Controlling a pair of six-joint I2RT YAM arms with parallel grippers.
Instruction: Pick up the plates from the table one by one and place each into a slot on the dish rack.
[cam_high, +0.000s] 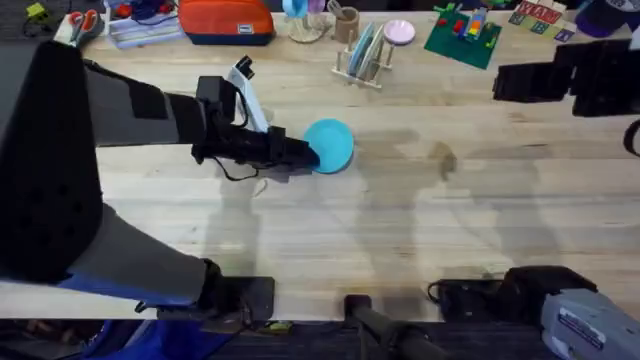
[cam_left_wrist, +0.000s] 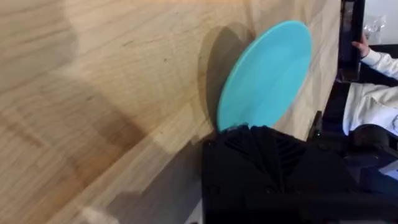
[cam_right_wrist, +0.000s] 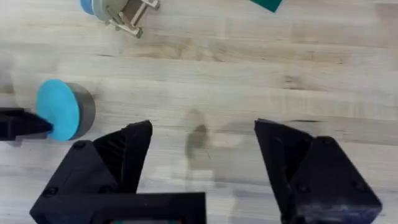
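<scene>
- Right now your left gripper (cam_high: 312, 155) is clamped on the rim of a small, round, bright turquoise plastic plate (cam_high: 331, 145), roughly mid-table, nearer the far edge than the near one.
- From the left wrist you see that plate (cam_left_wrist: 266, 74) tilted up off the light butcher-block wooden table (cam_left_wrist: 93, 93), casting a shadow beside it.
- Your right gripper (cam_right_wrist: 202, 152) hangs released, fingers spread wide over bare planks, well apart from the plate (cam_right_wrist: 58, 107).
- Your pale wooden dowel dish rack (cam_high: 362, 62) stands near the far edge, with pale bluish plates already upright in it.
- Just beside it, toward the far right corner, you have a green brick baseplate (cam_high: 462, 38).
</scene>
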